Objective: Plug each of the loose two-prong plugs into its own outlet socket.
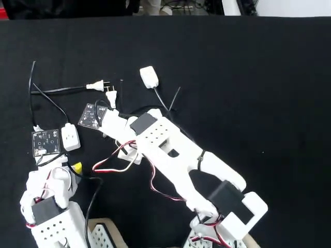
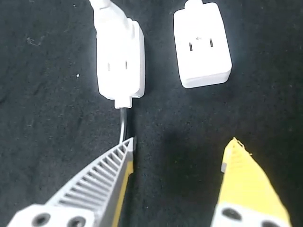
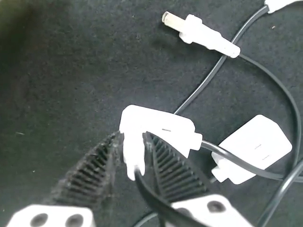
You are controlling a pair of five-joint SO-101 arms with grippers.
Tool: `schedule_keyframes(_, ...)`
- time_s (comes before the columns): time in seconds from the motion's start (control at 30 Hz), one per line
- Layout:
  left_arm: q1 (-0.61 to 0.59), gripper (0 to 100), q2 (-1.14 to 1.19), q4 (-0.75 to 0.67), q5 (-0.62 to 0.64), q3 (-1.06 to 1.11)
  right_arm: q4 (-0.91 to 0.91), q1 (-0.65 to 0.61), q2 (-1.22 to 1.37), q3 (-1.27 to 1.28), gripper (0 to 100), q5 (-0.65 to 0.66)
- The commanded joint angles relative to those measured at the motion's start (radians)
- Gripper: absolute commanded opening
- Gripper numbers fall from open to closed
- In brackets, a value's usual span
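My right gripper (image 3: 133,140) is shut on the stem of a white two-prong plug (image 3: 158,126) with a black cable. In the high view this plug (image 1: 111,97) is hidden under the right gripper (image 1: 109,107). A second loose plug (image 3: 201,31) lies beyond it, prongs out, the same second plug (image 1: 96,86) on the cloth. A white outlet socket (image 3: 253,147) sits beside the held plug. My left gripper (image 2: 180,149) is open above the cloth. Ahead of it lie two white sockets, one cabled socket (image 2: 121,64) and one slot-up socket (image 2: 202,46).
Two small dark circuit boards (image 1: 45,142) (image 1: 92,115) sit on my wrists above the black table (image 1: 248,77). Another white socket (image 1: 149,76) rests farther back. Black cables (image 1: 57,90) loop across the left side. The right half of the cloth is bare.
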Motion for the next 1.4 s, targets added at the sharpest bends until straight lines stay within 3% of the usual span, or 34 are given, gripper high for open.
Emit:
schedule_keyframes(0.0, -0.007, 29, -0.006, -0.011, -0.005, -0.007, -0.018, 0.041, 0.008, 0.031, 1.1, 0.006)
schedule_keyframes(1.37, -0.007, 29, -0.006, -0.011, -0.005, -0.007, -0.017, 0.14, 0.008, 0.03, 1.1, 0.049)
